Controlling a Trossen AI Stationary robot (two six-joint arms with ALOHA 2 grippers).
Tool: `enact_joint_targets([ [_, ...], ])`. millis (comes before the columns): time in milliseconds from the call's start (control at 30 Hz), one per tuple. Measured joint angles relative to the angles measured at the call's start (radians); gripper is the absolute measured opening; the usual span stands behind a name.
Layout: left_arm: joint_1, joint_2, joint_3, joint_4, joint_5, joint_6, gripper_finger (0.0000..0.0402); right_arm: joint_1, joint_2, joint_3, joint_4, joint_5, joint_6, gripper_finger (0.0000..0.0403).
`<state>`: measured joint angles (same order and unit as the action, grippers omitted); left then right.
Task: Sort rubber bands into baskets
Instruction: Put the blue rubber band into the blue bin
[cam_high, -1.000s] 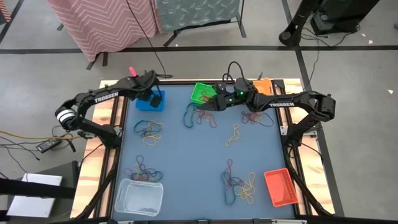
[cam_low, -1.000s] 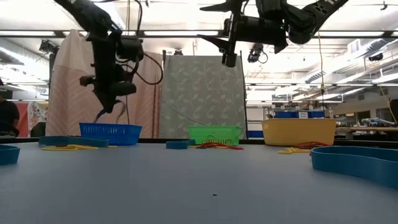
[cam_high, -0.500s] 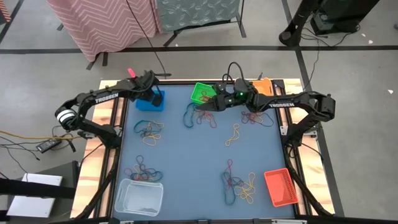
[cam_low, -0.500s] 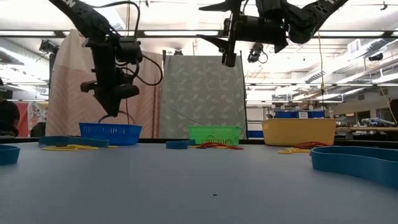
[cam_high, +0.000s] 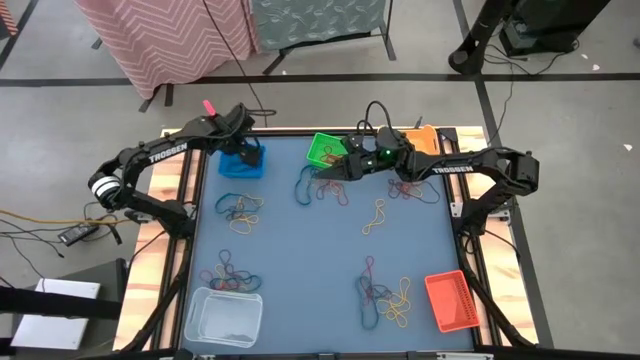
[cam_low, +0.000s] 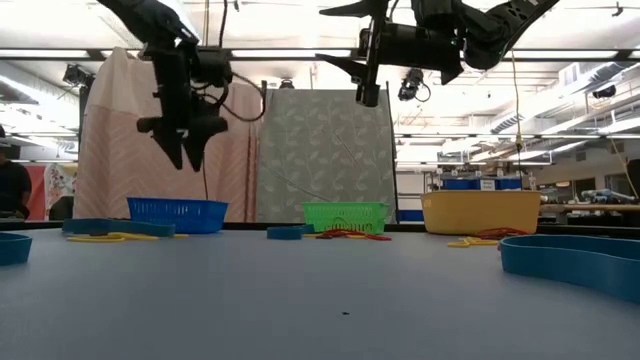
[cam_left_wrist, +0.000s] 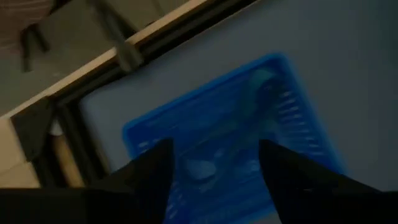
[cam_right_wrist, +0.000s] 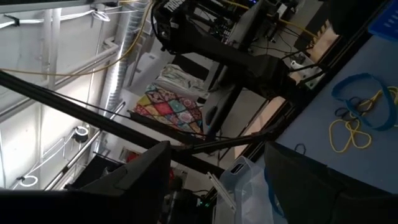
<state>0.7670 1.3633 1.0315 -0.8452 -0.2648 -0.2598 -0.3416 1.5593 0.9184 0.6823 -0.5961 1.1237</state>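
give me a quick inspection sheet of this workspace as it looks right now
surface: blue table top in a wooden frame.
job's things: loose rubber bands in clusters, one at; blue basket, green basket, red-orange basket, clear basket; yellow-orange basket mostly under the right arm from above.
clutter: nothing seen.
grippers: left gripper above the blue basket, open, empty; right gripper raised beside the green basket, open.
cables: black arm cable looping at; cords on the floor.
surroundings: patterned screens behind the table.
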Motion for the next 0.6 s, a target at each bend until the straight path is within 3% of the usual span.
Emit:
enact_joint_targets([
  [267, -0.115, -0.031, 0.028, 0.046, 0.229, 0.007, 0.0266, -0.003, 0.0, 0.0, 0.005, -0.024, 0.002, 0.027],
  [600, -0.441, -0.065, -0.067, 0.396, 0.331, -0.084, 0.0266, -0.007, -0.008, 0.0, 0.01, -0.251, 0.035, 0.0267],
])
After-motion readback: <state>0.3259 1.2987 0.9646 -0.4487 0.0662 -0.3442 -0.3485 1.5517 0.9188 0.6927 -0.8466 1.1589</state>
